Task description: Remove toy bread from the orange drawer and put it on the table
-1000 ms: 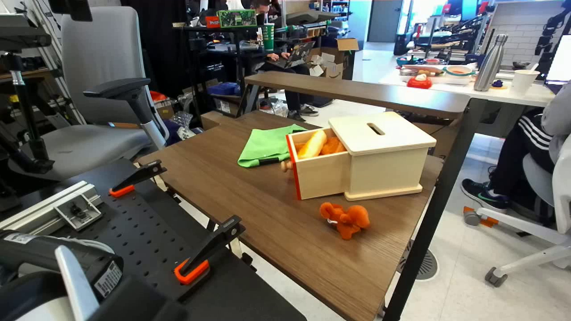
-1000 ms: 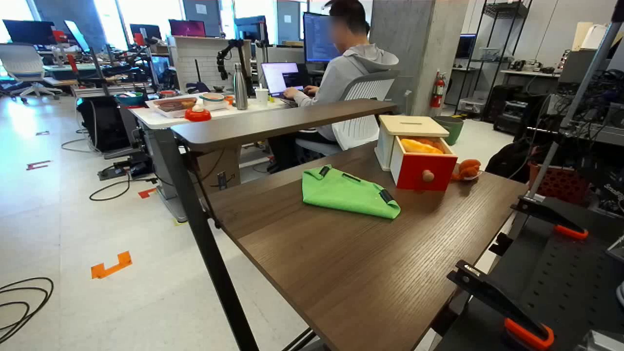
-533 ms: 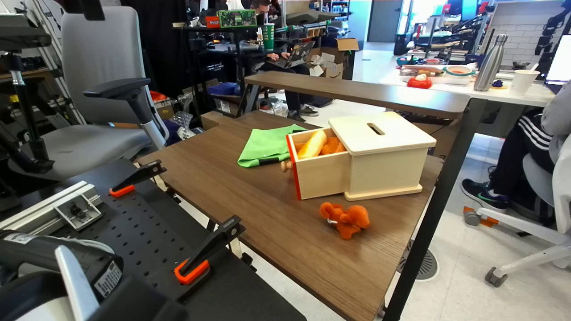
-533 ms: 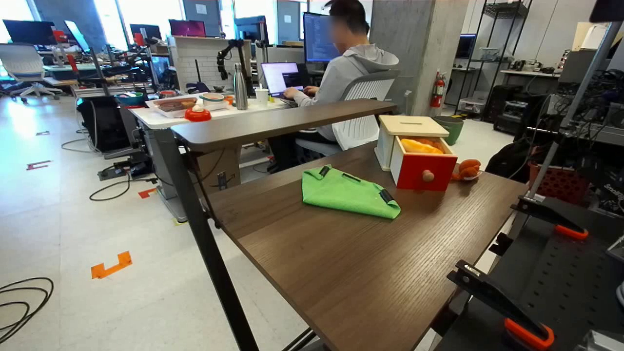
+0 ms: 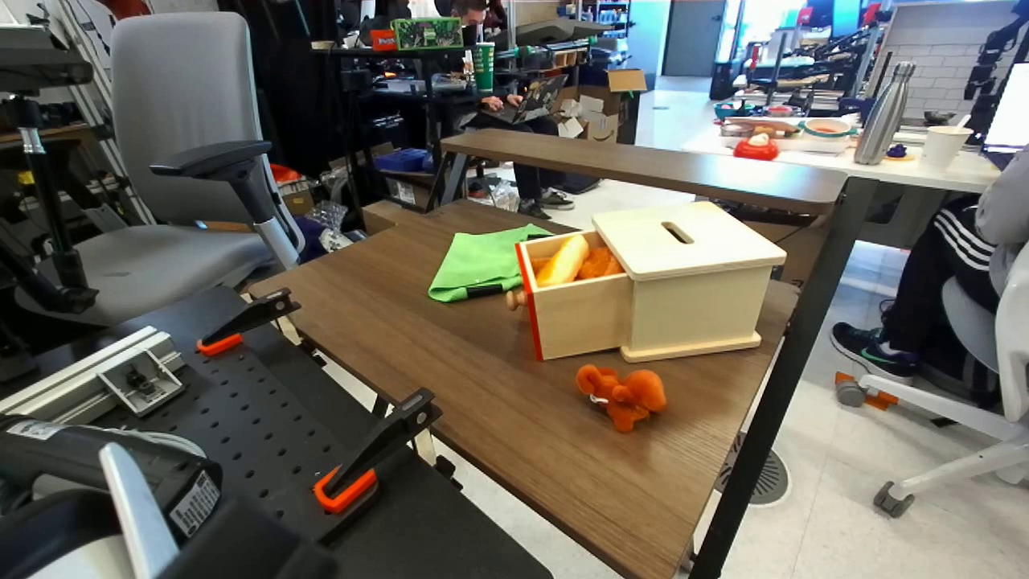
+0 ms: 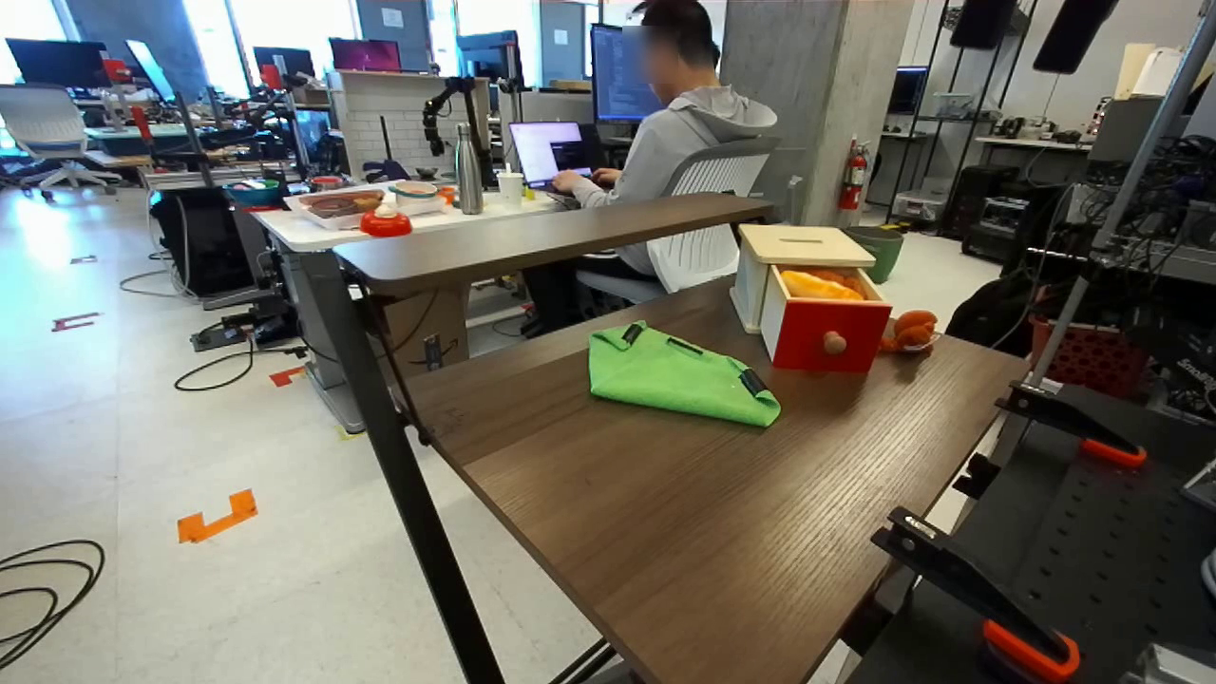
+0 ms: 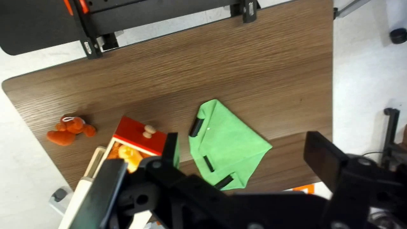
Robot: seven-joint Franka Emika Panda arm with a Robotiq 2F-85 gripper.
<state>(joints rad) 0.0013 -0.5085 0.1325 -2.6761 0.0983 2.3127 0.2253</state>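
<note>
The toy bread (image 5: 565,260) lies in the pulled-out orange drawer (image 5: 580,318), one end raised toward the rim. The bread (image 6: 819,285) and the drawer's red front with its knob (image 6: 825,334) show in an exterior view. In the wrist view the bread (image 7: 129,155) and drawer (image 7: 135,133) are partly hidden behind my left-hand finger. The table (image 5: 434,354) carries the drawer and its box. My gripper (image 7: 242,136) is open and empty, high above the table, with the green cloth in view between its fingers. Its dark fingertips (image 6: 1029,33) show at the top right of an exterior view.
The pale-wood box (image 5: 699,297) with a slotted lid holds the drawer. A green cloth (image 6: 679,380) lies beside it. A lumpy orange toy (image 5: 623,396) lies on the box's other side. A raised shelf (image 5: 643,169) spans the table's back. Clamps (image 5: 378,450) stick up along the black bench.
The gripper has moved: two dark fingertips now show at the top right of an exterior view, and a dark part has left an exterior view's top left. The bread and drawer have not moved.
</note>
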